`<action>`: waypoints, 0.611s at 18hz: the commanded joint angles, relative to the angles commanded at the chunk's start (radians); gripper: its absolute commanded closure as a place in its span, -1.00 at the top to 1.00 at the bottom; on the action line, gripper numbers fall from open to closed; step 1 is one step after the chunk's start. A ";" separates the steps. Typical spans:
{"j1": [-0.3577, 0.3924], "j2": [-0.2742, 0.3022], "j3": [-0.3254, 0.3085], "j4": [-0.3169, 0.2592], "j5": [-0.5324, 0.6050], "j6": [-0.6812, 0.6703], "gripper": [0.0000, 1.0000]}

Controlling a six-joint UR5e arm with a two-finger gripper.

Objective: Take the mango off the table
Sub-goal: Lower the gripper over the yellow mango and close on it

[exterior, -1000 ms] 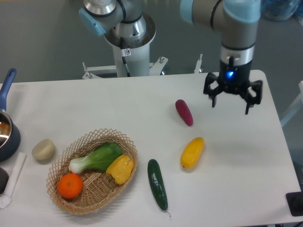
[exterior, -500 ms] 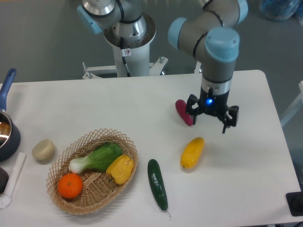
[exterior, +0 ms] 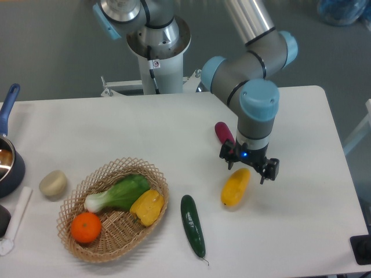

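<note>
The mango (exterior: 235, 188) is a smooth oblong yellow-orange fruit lying on the white table (exterior: 301, 231), right of centre. My gripper (exterior: 248, 165) hangs open just above the mango's upper end, its fingers spread to either side, one fingertip (exterior: 225, 155) at the left and one at the right. It holds nothing. The arm does not cover the mango's top end.
A dark red oblong vegetable (exterior: 223, 132) lies just behind the gripper. A dark green cucumber (exterior: 192, 225) lies left of the mango. A wicker basket (exterior: 111, 240) holds an orange, a yellow pepper and a bok choy. A pale lump (exterior: 53, 182) and a blue pot (exterior: 8, 168) stand at the left edge.
The gripper has moved from the table's far right, forward and left, and down, to just above the mango's upper end. It stays open. The objects have not moved.
</note>
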 joint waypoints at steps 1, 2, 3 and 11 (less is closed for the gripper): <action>0.000 -0.008 0.003 0.006 0.002 0.000 1.00; -0.005 -0.017 0.005 0.015 0.002 -0.002 1.00; -0.006 -0.023 0.003 0.026 0.002 -0.002 1.00; -0.021 -0.044 -0.015 0.031 0.002 -0.009 1.00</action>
